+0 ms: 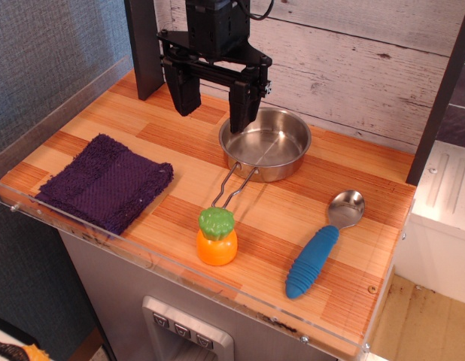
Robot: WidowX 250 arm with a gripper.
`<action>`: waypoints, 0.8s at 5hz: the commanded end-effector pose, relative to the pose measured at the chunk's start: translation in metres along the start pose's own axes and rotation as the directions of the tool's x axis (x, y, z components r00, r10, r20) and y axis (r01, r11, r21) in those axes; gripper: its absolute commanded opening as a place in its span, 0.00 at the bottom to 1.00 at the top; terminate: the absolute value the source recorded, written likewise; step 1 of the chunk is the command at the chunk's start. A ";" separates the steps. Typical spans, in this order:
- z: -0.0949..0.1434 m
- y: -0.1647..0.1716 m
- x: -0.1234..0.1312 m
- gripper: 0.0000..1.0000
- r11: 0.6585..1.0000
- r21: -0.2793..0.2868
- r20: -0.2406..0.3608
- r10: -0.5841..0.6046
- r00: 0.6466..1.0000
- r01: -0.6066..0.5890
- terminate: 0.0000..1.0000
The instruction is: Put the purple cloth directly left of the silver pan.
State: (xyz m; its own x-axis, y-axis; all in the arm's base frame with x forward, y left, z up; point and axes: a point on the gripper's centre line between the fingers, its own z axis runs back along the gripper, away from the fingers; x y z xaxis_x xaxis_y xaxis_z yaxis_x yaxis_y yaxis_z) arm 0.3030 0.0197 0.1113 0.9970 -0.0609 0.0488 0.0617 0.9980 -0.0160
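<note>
The purple cloth (104, 183) lies flat and folded at the front left of the wooden table (345, 233). The silver pan (267, 141) sits at the back middle, its looped wire handle (234, 188) pointing toward the front. My gripper (213, 105) hangs open and empty above the table, just left of the pan's rim, well to the right and behind the cloth. Its right finger (242, 107) overlaps the pan's left edge in this view.
An orange toy fruit with a green top (217, 236) stands in front of the pan's handle. A blue-handled metal spoon (323, 244) lies at the front right. A clear low wall (180, 267) edges the table's front and left. Dark posts stand at the back corners.
</note>
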 end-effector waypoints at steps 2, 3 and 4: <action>-0.008 0.020 -0.014 1.00 0.999 0.045 -0.019 0.015 1.000 -0.014 0.00; -0.017 0.045 -0.035 1.00 0.995 0.087 -0.034 0.047 0.998 -0.044 0.00; -0.025 0.072 -0.051 1.00 0.992 0.105 -0.018 0.072 0.997 -0.070 0.00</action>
State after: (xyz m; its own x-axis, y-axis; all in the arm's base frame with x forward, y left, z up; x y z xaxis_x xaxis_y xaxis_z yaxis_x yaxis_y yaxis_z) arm 0.2530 0.0931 0.0678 0.9997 0.0177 -0.0159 -0.0165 0.9975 0.0682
